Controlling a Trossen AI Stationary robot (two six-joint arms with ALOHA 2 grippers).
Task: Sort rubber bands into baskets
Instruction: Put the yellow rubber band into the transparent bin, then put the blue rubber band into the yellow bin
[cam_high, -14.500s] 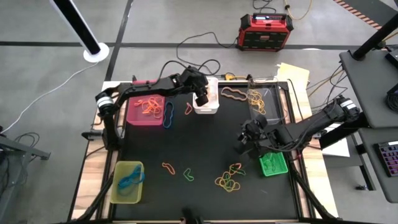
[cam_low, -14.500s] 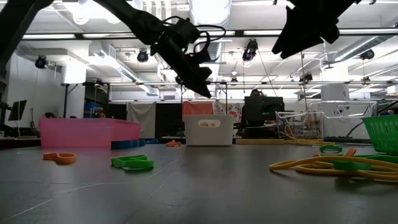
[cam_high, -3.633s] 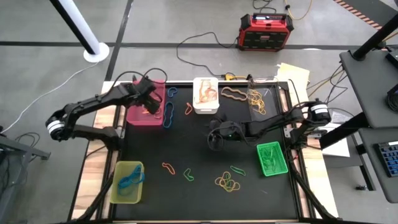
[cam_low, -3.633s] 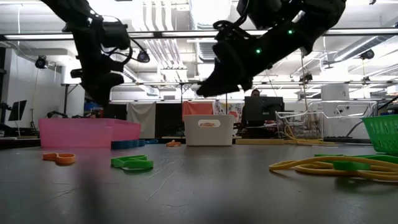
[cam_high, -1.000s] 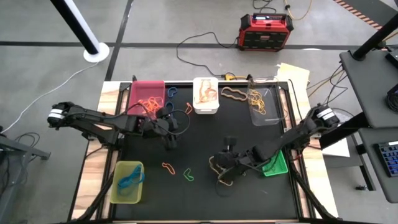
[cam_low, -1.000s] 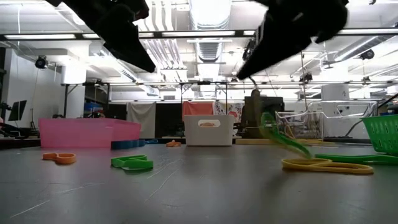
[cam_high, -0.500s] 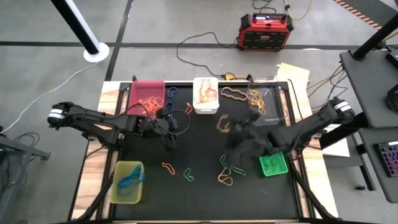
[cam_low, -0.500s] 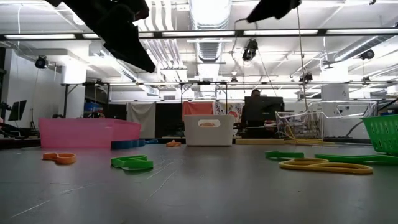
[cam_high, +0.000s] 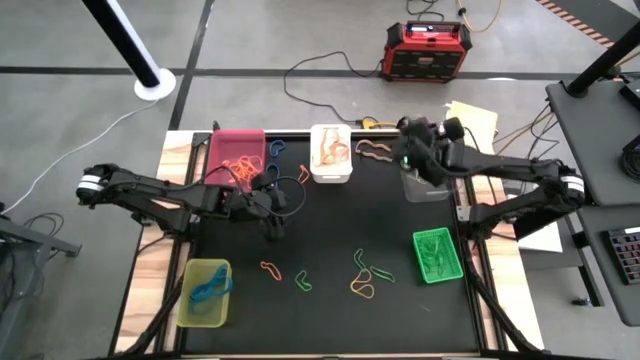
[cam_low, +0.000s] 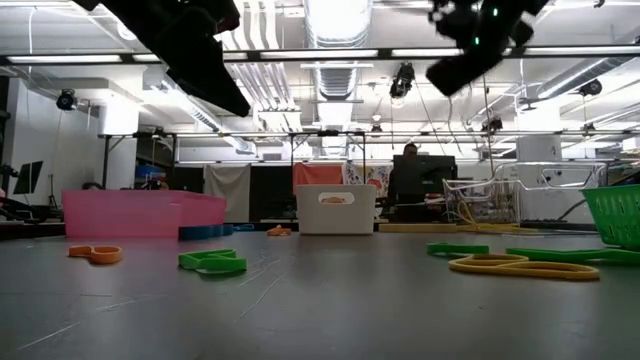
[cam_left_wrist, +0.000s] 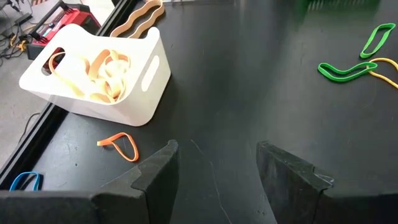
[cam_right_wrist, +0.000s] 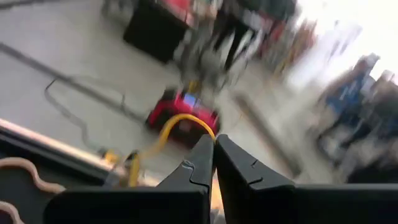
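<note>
Five baskets ring your black table (cam_high: 330, 235): pink one (cam_high: 236, 165) and white basket (cam_high: 331, 153) along the far edge, clear basket (cam_high: 424, 171) beside them to the right, green basket (cam_high: 438, 255) at the right edge, yellow-green one (cam_high: 205, 292) at the near left corner.

Your right gripper (cam_high: 408, 152) hangs above the clear basket, fingers pinched together on a yellow band (cam_right_wrist: 171, 134) that trails from the tips in the right wrist view. That band lies almost directly over its tray, so the drop looks like a short lowering and a release, in my judgement.

Your left gripper (cam_high: 272, 208) hovers over the left-centre of the mat with its jaws spread and nothing between them. An orange band (cam_left_wrist: 119, 144) lies flat just ahead of its fingers, between them and the white basket, long axis running across the gripper's line of approach. Your left arm is plainly the nearer one for it.

Loose bands (cam_high: 368, 273) remain on the near-centre mat, roughly midway between the two arms.
</note>
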